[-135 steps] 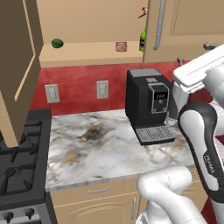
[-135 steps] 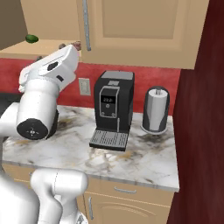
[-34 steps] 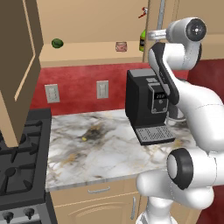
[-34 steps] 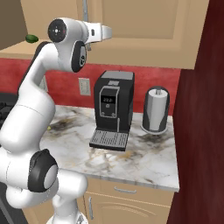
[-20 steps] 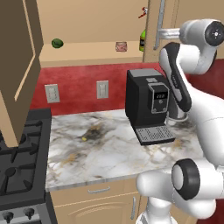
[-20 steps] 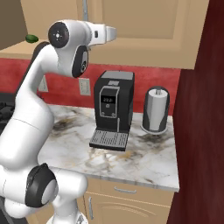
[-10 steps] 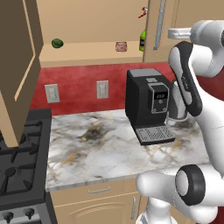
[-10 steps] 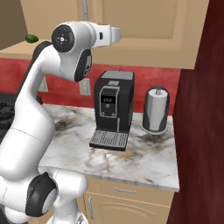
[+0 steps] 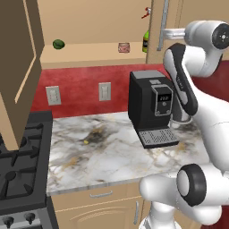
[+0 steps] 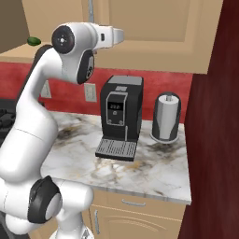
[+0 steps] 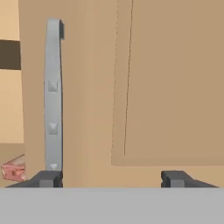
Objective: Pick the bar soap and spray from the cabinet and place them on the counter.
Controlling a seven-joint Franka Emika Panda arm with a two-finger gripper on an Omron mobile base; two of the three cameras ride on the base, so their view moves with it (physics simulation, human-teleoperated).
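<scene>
On the cabinet (image 9: 107,27) shelf, seen from the left base view, the bar soap (image 9: 123,47) lies near the right end, and the spray (image 9: 146,41) stands just right of it, half hidden behind the edge of the right-hand door. A small green ball (image 9: 58,44) sits on the same shelf, well left of the soap. The white arm reaches up so that its hand is still short of the door's metal bar handle (image 9: 163,22). Below the cabinet, the counter (image 9: 107,152) carries a black coffee machine (image 9: 150,107), with a black stove (image 9: 20,165) to the left of it.

From the right base view, the arm's wrist points rightward along the cabinet front, high above the coffee machine. A grey canister (image 10: 167,116) stands on the counter just right of that machine.

Through the hand view, the hand (image 11: 111,178) faces the cabinet door with its fingertips (image 11: 48,178) spread wide and nothing between them. The bar handle runs upright just above the left fingertip. A corner of the bar soap shows to the left of the handle's lower end.
</scene>
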